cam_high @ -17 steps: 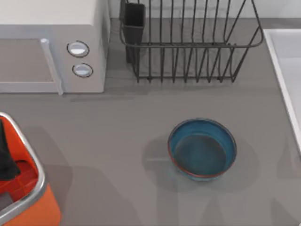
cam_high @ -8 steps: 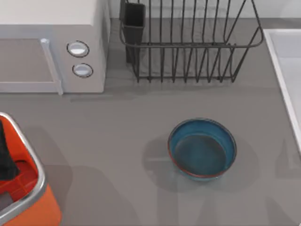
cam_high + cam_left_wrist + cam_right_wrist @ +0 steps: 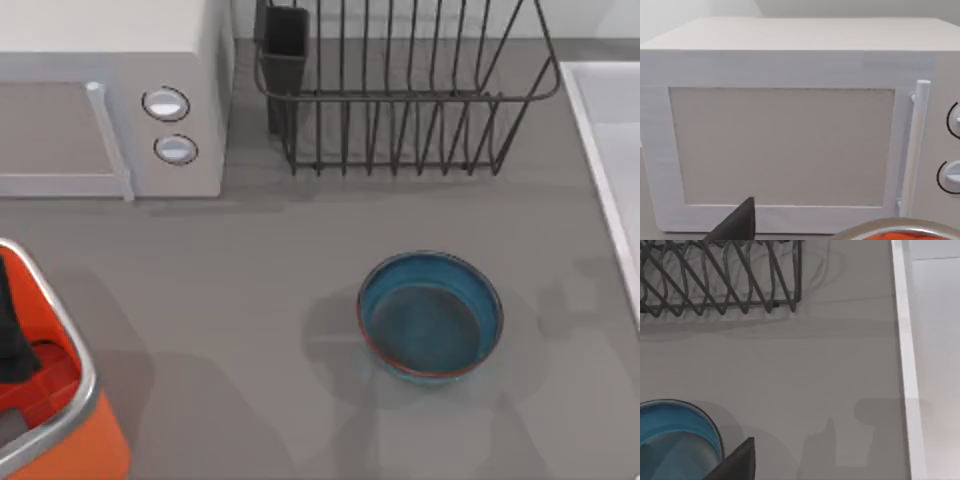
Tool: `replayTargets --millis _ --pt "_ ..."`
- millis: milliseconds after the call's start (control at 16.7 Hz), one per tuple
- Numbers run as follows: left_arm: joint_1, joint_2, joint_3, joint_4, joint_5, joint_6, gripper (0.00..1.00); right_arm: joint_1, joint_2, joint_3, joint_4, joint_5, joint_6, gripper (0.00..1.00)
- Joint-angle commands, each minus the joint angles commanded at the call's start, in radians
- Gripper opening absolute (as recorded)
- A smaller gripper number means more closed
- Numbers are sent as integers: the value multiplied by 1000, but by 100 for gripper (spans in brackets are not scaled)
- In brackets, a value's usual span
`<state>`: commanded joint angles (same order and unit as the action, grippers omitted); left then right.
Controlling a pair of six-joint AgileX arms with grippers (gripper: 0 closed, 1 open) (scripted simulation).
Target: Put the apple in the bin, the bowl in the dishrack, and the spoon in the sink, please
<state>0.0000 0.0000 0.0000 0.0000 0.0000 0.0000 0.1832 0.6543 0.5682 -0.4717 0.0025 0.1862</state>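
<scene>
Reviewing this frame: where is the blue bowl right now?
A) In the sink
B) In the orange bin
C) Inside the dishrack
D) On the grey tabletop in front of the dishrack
D: in the top view the bowl sits upright and empty on the table, apart from the dishrack behind it, the bin at the left and the sink at the right.

Blue-teal bowl point(image 3: 430, 316), reddish-brown rim; bright orange bin point(image 3: 62, 440), silver rim; dark grey, perhaps black, dishrack point(image 3: 400, 90); white microwave point(image 3: 110, 90).
</scene>
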Motion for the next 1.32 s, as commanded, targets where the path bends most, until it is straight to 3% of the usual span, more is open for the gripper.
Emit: replayTargets --millis 420,720,1320 --pt "0 0 0 0 0 0 100 176 713 577 -430 -3 187 100" --pt "0 0 0 0 0 0 100 270 1088 869 -668 -3 282 100" --pt "0 0 0 0 0 0 100 299 1213 957 -757 -2 314 100"
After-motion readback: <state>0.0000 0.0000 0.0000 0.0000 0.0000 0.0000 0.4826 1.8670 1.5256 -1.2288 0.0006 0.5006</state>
